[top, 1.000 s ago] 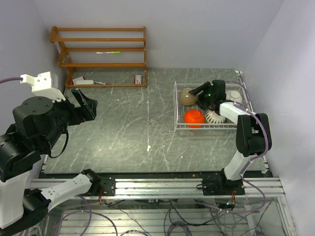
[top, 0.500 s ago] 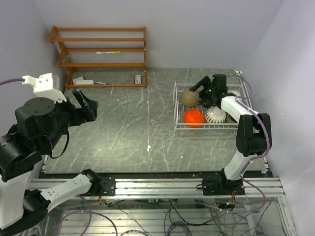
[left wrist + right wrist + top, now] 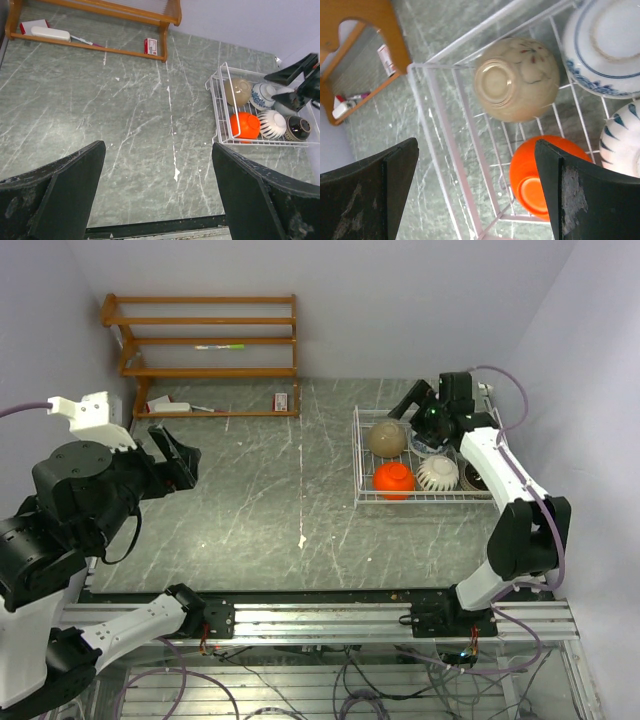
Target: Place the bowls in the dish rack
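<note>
1. Evidently free, right tool (image 3: 476,145): jaws spread wide, gripping nothing.
2. Bowls (image 3: 395,478): beneath it in rack (image 3: 357,455), foot-up, presumably to drain.
3. Left tool (image 3: 159,147): wide apart, empty, rack well ahead-right.

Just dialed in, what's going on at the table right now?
The right gripper hangs open and empty over the far side of the rack. Inside the rack are a tan bowl, an orange bowl, a ribbed bowl, a blue-and-white bowl and a dark bowl. The left gripper is also open and empty, held above the table's left side, away from the rack.
</note>
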Available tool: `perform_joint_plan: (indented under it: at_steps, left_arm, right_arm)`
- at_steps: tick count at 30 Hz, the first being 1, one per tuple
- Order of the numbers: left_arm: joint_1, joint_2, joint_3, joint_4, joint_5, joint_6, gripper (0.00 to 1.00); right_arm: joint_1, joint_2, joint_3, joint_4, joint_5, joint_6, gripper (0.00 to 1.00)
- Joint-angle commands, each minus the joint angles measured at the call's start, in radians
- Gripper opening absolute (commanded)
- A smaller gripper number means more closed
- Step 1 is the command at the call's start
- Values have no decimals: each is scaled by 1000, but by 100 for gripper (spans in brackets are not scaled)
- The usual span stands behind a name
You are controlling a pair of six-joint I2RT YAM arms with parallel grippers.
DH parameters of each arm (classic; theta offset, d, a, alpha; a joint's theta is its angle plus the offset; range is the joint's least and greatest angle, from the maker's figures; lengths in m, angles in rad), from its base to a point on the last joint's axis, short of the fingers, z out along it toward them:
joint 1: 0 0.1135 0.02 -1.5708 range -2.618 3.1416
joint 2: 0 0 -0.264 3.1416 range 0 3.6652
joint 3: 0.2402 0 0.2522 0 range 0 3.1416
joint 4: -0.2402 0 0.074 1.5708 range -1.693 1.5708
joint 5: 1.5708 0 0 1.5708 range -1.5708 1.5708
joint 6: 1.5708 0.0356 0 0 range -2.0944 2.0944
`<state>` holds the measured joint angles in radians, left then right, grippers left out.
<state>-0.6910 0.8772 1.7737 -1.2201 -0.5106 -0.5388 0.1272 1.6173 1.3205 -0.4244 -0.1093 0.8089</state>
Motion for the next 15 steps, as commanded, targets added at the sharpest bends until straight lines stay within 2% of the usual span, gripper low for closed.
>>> perform_joint_plan:
  at_steps: [1,4,7,15]
  left_arm:
    - [-7,5,-27,49,28,5,99]
    - [-6,5,-34,66,31,6,99]
    - [-7,15,-33,77,42,11,99]
    - [-7,27,-59,110,64,5,99]
  right_arm:
    - [84,-39,122,-222,80,-177,100]
    - [181,-47,186,-365,206,-243,100]
    - [275,-66,213,-432,259,-278,100]
    - [329,-146,193,-458,217,-334,100]
